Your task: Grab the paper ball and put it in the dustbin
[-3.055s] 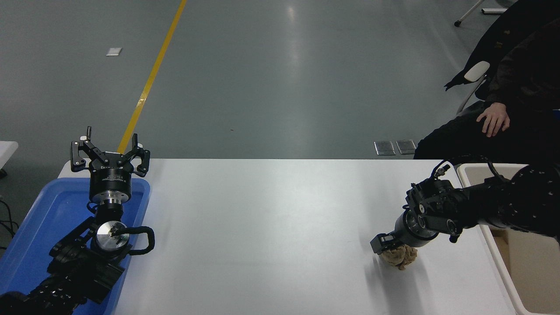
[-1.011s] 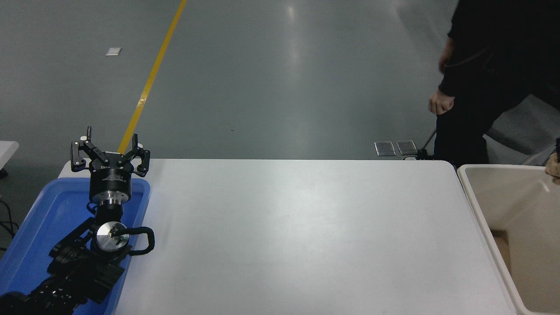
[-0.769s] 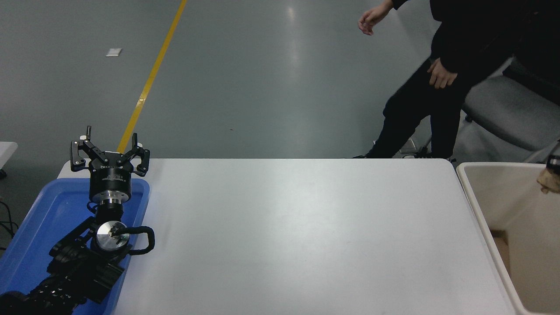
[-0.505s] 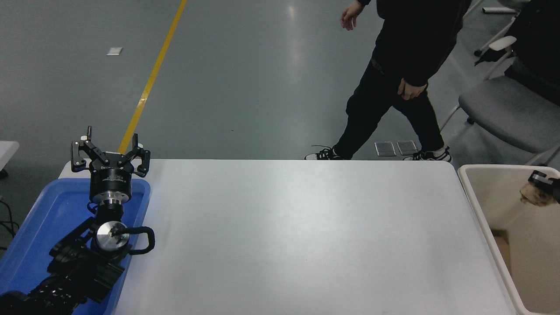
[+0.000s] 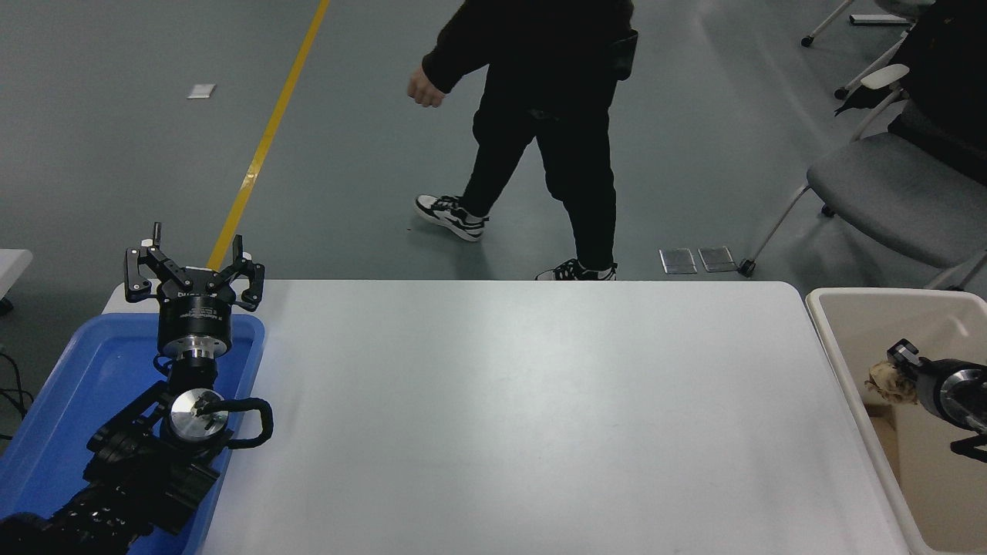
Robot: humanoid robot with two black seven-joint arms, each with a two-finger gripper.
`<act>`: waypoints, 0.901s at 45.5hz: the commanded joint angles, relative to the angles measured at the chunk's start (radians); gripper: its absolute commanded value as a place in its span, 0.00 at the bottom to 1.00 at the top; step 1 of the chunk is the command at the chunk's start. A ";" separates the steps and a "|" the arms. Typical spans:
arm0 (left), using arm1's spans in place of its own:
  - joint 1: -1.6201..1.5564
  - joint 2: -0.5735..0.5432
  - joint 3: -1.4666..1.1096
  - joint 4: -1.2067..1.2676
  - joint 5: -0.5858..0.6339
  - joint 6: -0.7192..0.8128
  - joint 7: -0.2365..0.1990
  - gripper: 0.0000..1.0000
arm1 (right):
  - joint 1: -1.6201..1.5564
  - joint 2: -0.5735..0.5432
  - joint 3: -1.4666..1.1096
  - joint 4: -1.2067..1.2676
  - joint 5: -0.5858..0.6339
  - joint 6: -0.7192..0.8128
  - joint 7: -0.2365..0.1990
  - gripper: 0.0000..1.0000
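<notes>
The paper ball (image 5: 884,383), in the right gripper (image 5: 893,378), apparently hangs over the dustbin (image 5: 831,339), right of the table (image 5: 524,416).

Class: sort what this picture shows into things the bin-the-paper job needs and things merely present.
Needed: paper ball, held in the right gripper; dustbin beneath it.

Merely present: blue tray; left gripper, parked over it; white table; chair; person walking past.

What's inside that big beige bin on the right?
Inside the dustbin, the right tool holds the paper ball against bare cream walls. A brownish patch shows low down; the arm and the picture's edge hide the rest.
</notes>
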 commanded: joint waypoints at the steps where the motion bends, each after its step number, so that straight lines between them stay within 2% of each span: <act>1: 0.001 0.000 0.000 0.000 0.000 0.000 0.001 0.99 | -0.010 -0.022 0.010 -0.015 0.007 -0.002 -0.001 1.00; 7: -0.001 0.000 0.001 0.001 0.000 0.000 0.001 0.99 | 0.001 -0.047 0.008 -0.014 -0.035 0.004 0.000 1.00; 20: -0.001 0.000 0.001 0.000 0.000 0.000 0.001 0.99 | 0.091 -0.120 -0.001 0.040 -0.239 0.021 0.010 1.00; 26: -0.001 0.000 0.000 0.000 0.000 0.000 0.001 0.99 | 0.261 -0.188 -0.084 0.179 -0.331 0.030 0.010 1.00; 31: -0.001 0.000 0.001 0.000 0.000 0.000 0.001 0.99 | 0.467 -0.231 -0.241 0.350 -0.357 0.062 0.010 1.00; 41: -0.001 0.000 0.000 0.000 0.000 0.000 0.001 0.99 | 0.830 -0.206 -0.458 0.661 -0.357 0.226 0.010 1.00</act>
